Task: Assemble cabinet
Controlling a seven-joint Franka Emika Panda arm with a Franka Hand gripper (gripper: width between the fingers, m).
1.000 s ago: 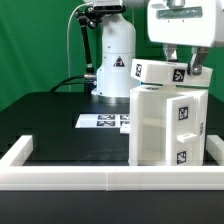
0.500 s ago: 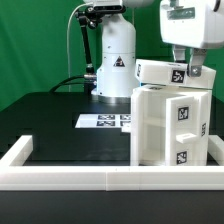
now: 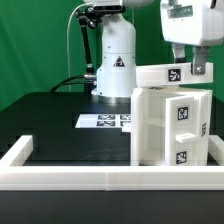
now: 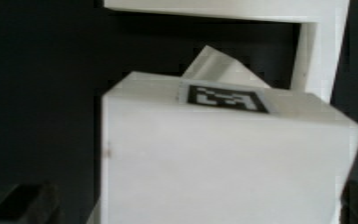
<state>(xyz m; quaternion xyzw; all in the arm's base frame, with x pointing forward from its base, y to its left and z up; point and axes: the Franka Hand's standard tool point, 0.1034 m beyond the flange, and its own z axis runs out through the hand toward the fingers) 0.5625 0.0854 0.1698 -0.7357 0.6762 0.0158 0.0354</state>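
Observation:
The white cabinet body (image 3: 166, 130) stands upright at the exterior view's right, with tags on its side. My gripper (image 3: 186, 70) is open around a small white tagged panel piece (image 3: 158, 76), which is about level, right at the body's top edge; whether piece and body touch I cannot tell. In the wrist view the piece (image 4: 211, 150) with its tag fills the space between my dark fingertips (image 4: 16, 205). More white cabinet surface (image 4: 314, 50) shows beyond it. The gripper (image 4: 190, 208) itself is plainly visible above the piece in the exterior view.
The marker board (image 3: 104, 121) lies flat on the black table behind the body. A low white border frame (image 3: 60, 178) runs along the front and sides. The arm's white base (image 3: 113, 60) stands at the back.
The panel was tilted and further to the exterior view's left. It has swung level and shifted right, along the line of the body's top. The body has moved slightly.

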